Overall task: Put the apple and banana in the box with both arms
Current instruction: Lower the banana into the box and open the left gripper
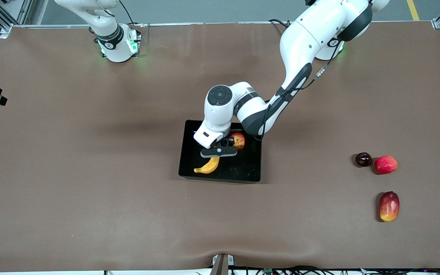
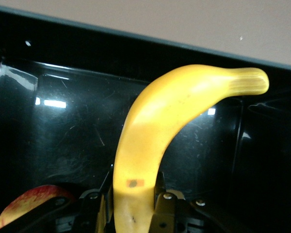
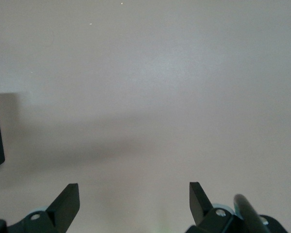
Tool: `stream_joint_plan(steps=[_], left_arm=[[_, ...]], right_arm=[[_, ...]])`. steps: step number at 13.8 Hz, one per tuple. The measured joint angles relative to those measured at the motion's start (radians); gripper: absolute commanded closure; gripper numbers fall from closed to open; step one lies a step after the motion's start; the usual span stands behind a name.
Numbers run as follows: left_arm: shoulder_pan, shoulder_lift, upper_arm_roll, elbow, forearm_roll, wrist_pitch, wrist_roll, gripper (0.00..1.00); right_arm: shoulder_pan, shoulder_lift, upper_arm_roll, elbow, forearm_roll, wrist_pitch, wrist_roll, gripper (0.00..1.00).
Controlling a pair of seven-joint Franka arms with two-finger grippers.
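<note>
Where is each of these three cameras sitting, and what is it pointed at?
Front view: high across the table, facing both arms; the left gripper hangs over the box, shut on the banana; the apple lies in the box.
Left wrist view: on the left arm, looking down at the banana in its gripper, the box, and the apple.
Right wrist view: on the waiting right arm, over bare table; open right gripper.
Front and left wrist views share banana, apple, box.

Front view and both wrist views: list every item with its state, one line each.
banana: in the left tool's grip, inside the box
apple: resting in the box
box: holds the apple
left tool: shut on banana
right tool: open, holding nothing, waiting over bare table
</note>
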Motion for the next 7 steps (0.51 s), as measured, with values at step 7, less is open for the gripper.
stream_joint_plan(steps=[7], left_arm=[[-0.001, 0.082, 0.007, 0.0, 0.0, 0.087, 0.0, 0.83]], right_arm=[[0.0, 0.0, 0.0, 0.0, 0.0, 0.001, 0.0, 0.0]])
